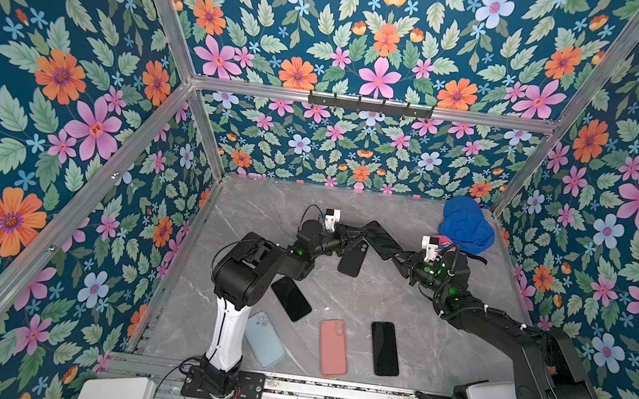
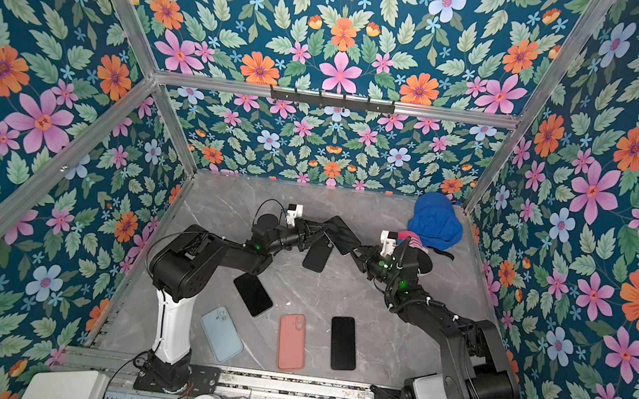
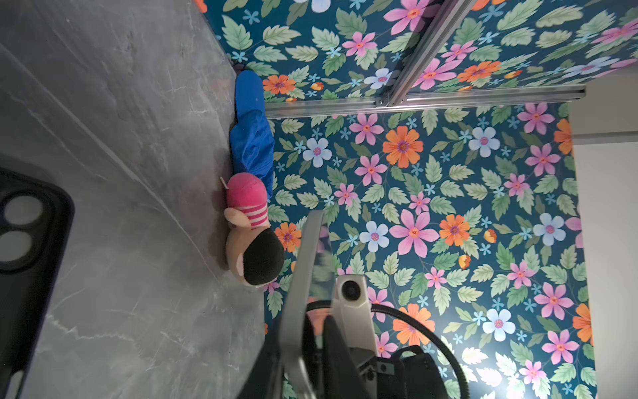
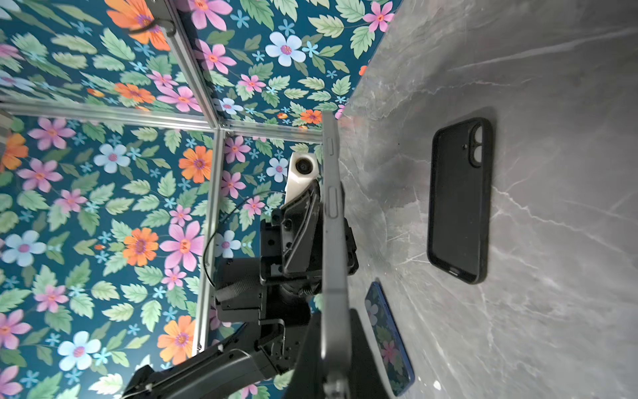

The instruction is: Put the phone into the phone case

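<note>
A dark phone (image 1: 381, 240) (image 2: 340, 234) hangs tilted in the air between both grippers, seen edge-on in the wrist views (image 3: 300, 276) (image 4: 333, 224). My right gripper (image 1: 396, 257) (image 2: 357, 251) (image 4: 335, 345) is shut on its near end. My left gripper (image 1: 359, 235) (image 2: 320, 230) (image 3: 314, 331) stands around the far end, its jaws slightly apart with a gap beside the phone. The empty black phone case (image 1: 353, 257) (image 2: 318, 255) (image 4: 459, 200) (image 3: 27, 241) lies open side up on the table just below the phone.
Nearer the front lie a black phone (image 1: 291, 299), a light blue phone case open side up (image 1: 265, 340), a salmon one open side up (image 1: 333, 347) and another black phone (image 1: 385, 348). A blue cap (image 1: 466, 224) and a plush toy (image 3: 252, 228) sit in the back right corner.
</note>
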Available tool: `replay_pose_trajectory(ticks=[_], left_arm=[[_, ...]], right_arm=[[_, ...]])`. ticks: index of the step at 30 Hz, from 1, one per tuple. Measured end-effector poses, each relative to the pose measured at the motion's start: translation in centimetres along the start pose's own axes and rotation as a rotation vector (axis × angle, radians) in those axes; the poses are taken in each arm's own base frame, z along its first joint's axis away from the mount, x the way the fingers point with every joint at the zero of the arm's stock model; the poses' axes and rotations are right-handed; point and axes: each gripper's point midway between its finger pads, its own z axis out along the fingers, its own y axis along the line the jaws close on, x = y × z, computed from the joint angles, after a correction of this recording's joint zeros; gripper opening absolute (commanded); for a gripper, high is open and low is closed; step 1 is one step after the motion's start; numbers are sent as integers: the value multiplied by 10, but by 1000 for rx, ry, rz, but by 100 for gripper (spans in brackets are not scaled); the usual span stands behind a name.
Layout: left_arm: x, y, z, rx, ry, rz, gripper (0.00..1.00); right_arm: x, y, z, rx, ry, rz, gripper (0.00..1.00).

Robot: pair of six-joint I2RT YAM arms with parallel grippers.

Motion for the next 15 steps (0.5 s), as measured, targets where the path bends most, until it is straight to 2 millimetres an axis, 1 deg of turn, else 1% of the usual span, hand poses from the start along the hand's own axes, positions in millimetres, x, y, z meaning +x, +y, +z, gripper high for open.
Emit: replay_pose_trajectory(ticks=[1, 3, 4, 5, 8, 9, 11, 12, 13, 15], left_arm=[[-1, -1, 0, -12, 6, 16, 45], [-5, -3, 1, -38, 26, 64, 50], [-11, -3, 2, -64, 24, 95, 54], [-17, -3, 3, -94, 21, 132, 56], [-50, 1, 21, -225, 1, 278, 60], [-62, 6, 31, -277, 0, 338, 64], [-74, 21, 50, -373, 25, 430, 66], [-77, 37, 61, -450, 52, 476, 67], [-78, 50, 73, -515, 79, 532, 68], [-75, 70, 89, -634, 132, 635, 72]], right_arm=[[-1, 0, 0, 11, 1, 7, 0], [-5, 0, 0, 24, 4, 8, 0], [-8, 0, -2, 37, 0, 1, 0], [-10, 0, -3, 46, -3, 3, 0], [-11, -7, -12, 113, 3, 3, 0], [-9, -8, -16, 141, 8, -4, 0], [-4, -9, -24, 180, 21, -26, 0], [-2, -9, -29, 197, 27, -39, 0], [-1, -11, -35, 216, 30, -49, 0], [-1, -18, -49, 270, 23, -60, 0]])
